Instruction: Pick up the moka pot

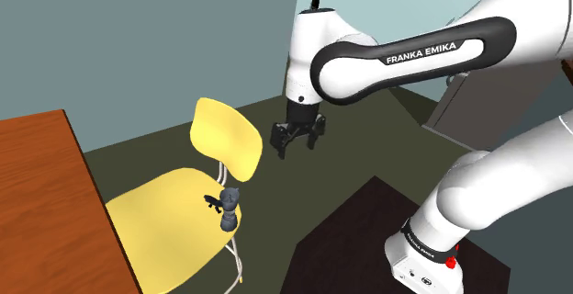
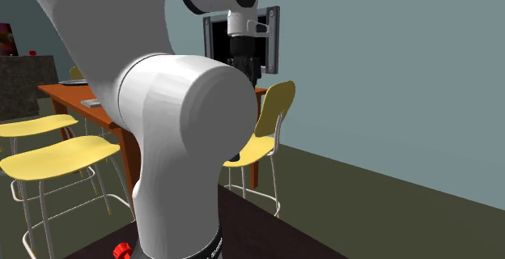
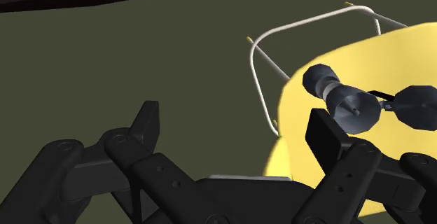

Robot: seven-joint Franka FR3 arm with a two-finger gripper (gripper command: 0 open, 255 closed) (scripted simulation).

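A small dark grey moka pot (image 1: 229,208) stands near the back edge of a yellow chair's seat (image 1: 165,219). In the wrist view the moka pot (image 3: 350,105) is seen from above, just past the right fingertip (image 3: 321,126), with its black handle pointing away from the gripper. My black gripper (image 1: 298,140) hangs open in the air above the floor, to the right of the chair's backrest (image 1: 226,136) and higher than the pot. In the wrist view the gripper (image 3: 234,126) has nothing between its fingers.
A reddish wooden table (image 1: 41,209) borders the chair on the shoulder view's left. The dark stand top (image 1: 367,246) lies at lower right. In the second exterior view, more yellow chairs (image 2: 48,160) stand around the table (image 2: 89,102).
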